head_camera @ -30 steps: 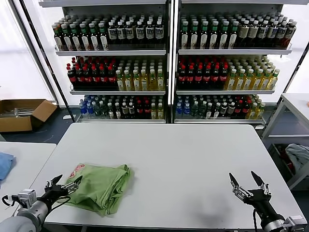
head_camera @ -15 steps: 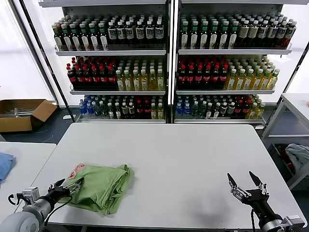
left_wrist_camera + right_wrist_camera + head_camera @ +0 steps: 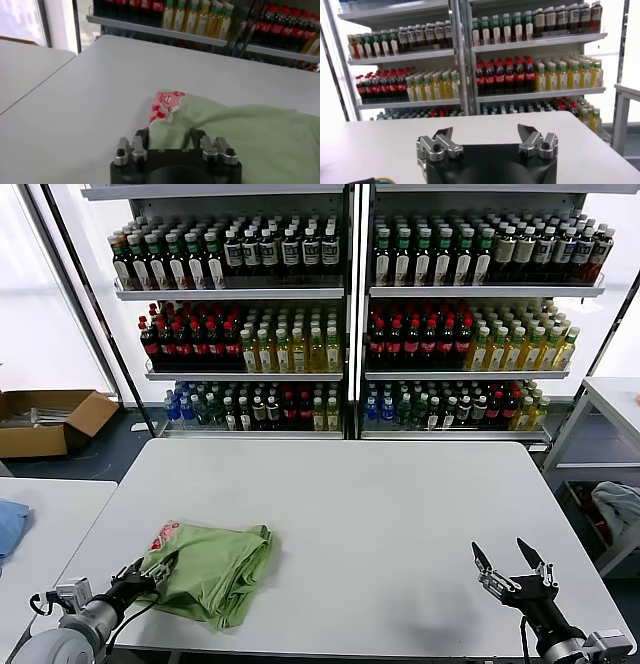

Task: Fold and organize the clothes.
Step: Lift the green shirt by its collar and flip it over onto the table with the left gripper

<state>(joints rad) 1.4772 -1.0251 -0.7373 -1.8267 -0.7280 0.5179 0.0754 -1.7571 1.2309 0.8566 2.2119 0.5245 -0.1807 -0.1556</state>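
Head view: the green shirt [image 3: 212,568] is lying bunched near the front left corner of the table [image 3: 380,504], its red-and-white print [image 3: 164,536] at the shirt's back left corner. The left gripper [image 3: 150,572] is being held at the shirt's near-left edge, fingers straddling the cloth; whether it is pinched cannot be told. The right gripper [image 3: 510,562] is being held over the table's front right, fingers spread wide, holding nothing.

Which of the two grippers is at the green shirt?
The left gripper: its fingers straddle the green shirt's near-left edge. The right gripper hovers open, far from it.
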